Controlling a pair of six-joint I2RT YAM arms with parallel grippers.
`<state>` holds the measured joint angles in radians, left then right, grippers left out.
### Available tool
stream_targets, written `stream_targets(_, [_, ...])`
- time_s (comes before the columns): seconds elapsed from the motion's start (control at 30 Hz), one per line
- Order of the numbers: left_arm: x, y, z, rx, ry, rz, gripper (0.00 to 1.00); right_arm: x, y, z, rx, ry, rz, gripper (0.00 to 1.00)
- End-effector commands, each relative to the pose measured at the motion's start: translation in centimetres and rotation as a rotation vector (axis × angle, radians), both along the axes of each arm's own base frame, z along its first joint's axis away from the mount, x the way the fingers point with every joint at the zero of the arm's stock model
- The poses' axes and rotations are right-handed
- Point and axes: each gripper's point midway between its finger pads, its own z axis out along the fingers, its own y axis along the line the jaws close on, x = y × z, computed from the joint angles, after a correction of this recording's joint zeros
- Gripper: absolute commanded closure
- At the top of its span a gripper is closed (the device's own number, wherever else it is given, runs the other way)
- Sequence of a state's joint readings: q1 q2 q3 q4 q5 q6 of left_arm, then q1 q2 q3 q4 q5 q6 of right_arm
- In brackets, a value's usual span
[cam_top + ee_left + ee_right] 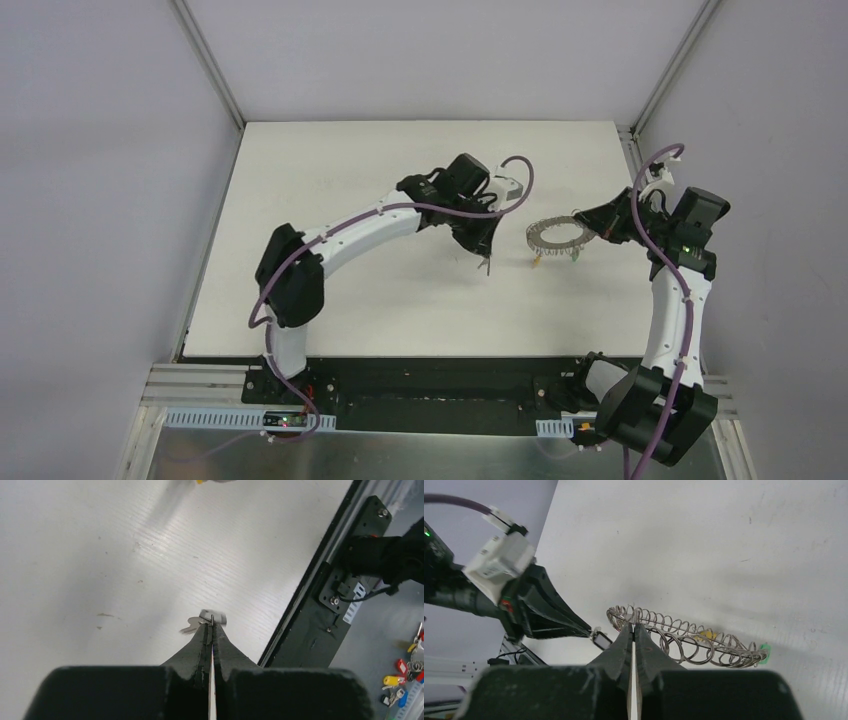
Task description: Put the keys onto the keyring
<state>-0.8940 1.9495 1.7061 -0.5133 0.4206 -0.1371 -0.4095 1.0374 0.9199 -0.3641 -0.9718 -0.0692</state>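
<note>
My right gripper [590, 228] is shut on the right edge of the keyring [556, 237] and holds it above the table. In the right wrist view the gripper [634, 624] pinches the keyring [684, 637], a grey loop fringed with wire rings. A yellow-orange key [707, 635] and a green key [764, 647] hang on it. My left gripper [487, 262] is to the left of the ring, shut on the black key [214, 617], whose silver blade [190, 626] sticks out to the left. That key [600, 639] is just left of my right fingertips, apart from the ring.
The black base plate [320, 595] runs along the table's near edge. A pile of spare coloured keys [405, 680] lies off the table beyond it. Grey walls [110, 180] stand on three sides.
</note>
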Motion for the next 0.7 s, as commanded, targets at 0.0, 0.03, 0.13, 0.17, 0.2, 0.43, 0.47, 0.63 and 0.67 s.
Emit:
stream_targets(0.0, [-2.0, 2.8, 5.1, -0.079, -0.117, -0.211, 1.0, -1.0, 2.5, 3.1, -0.03, -0.156, 0.204, 1.0])
stream_targets(0.03, [-2.3, 3.6, 5.7, -0.078, -0.137, -0.238, 1.0, -1.2, 3.1, 3.2, -0.046, -0.168, 0.24, 1.0])
stream_targets(0.13, [-3.0, 5.9, 7.4, -0.079, -0.192, -0.296, 1.0, -1.9, 5.5, 3.6, -0.087, -0.211, 0.362, 1.0])
stream_targets(0.17, [-3.3, 6.7, 7.9, -0.079, -0.209, -0.314, 1.0, -2.2, 6.4, 3.8, -0.102, -0.237, 0.41, 1.0])
stream_targets(0.2, [-3.6, 7.4, 8.4, -0.075, -0.228, -0.336, 1.0, -2.5, 7.5, 4.0, -0.107, -0.252, 0.457, 1.0])
stream_targets(0.43, [-6.8, 11.0, 13.2, -0.095, -0.362, -0.487, 1.0, -4.9, 15.2, 4.8, -0.076, -0.276, 0.786, 1.0])
stream_targets(0.47, [-7.0, 11.4, 13.9, -0.102, -0.386, -0.504, 1.0, -5.3, 16.1, 5.2, -0.073, -0.283, 0.825, 1.0])
stream_targets(0.63, [-7.6, 12.6, 16.8, -0.112, -0.484, -0.541, 1.0, -7.0, 19.6, 7.0, -0.001, -0.287, 0.983, 1.0])
stream_targets(0.67, [-7.7, 12.8, 17.2, -0.113, -0.503, -0.543, 1.0, -7.4, 20.3, 7.2, 0.006, -0.286, 1.011, 1.0])
